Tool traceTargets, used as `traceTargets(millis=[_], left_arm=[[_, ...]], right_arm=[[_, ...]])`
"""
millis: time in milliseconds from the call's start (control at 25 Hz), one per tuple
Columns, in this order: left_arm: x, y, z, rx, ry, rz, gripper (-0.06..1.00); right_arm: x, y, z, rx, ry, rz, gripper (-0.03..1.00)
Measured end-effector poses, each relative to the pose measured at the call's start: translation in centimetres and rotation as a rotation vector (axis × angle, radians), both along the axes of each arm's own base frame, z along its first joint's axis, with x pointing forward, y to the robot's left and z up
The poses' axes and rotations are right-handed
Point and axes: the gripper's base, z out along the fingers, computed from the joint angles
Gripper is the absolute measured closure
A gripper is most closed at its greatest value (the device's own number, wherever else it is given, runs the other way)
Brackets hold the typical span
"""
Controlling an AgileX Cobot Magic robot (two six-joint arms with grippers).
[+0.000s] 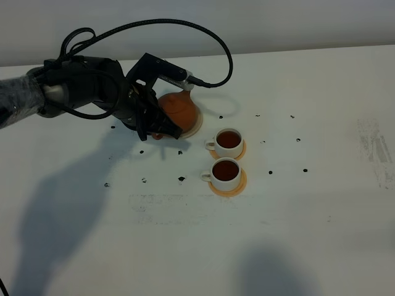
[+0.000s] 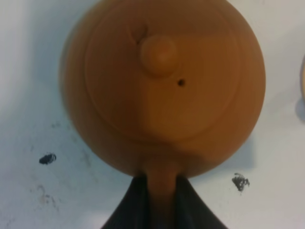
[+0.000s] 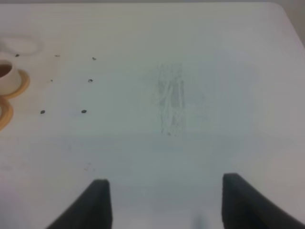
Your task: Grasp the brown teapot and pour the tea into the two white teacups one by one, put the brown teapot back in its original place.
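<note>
The brown teapot [image 1: 179, 110] is over the beige round coaster [image 1: 197, 127], its original place; I cannot tell whether it rests on it or hangs just above. My left gripper [image 1: 157, 127] is shut on the teapot's loop handle. In the left wrist view the teapot [image 2: 162, 81] shows from above with its knobbed lid, and the dark fingers [image 2: 135, 202] clamp the handle at my left gripper [image 2: 162, 183]. The two white teacups [image 1: 229, 142] [image 1: 225, 172] hold dark tea to the right of the teapot. My right gripper [image 3: 167, 181] is open over bare table.
Each cup stands on a small orange coaster [image 1: 237, 184]. A cup [image 3: 6, 76] and its orange coaster [image 3: 22, 83] appear at the edge of the right wrist view. Small black marks [image 1: 181, 179] dot the white table [image 1: 308, 234]. A black cable [image 1: 210, 37] loops above the left arm.
</note>
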Motion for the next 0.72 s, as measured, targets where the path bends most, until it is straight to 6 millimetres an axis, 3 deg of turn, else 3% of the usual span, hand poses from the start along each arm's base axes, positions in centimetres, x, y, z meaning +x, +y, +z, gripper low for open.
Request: traceTargets(millis=[720], left_arm=[[0.18,0.62,-0.04,0.004,0.008,0.012,0.84]], right_arm=[[0.00,0.00,0.00,0.000,0.000,0.000,0.45]])
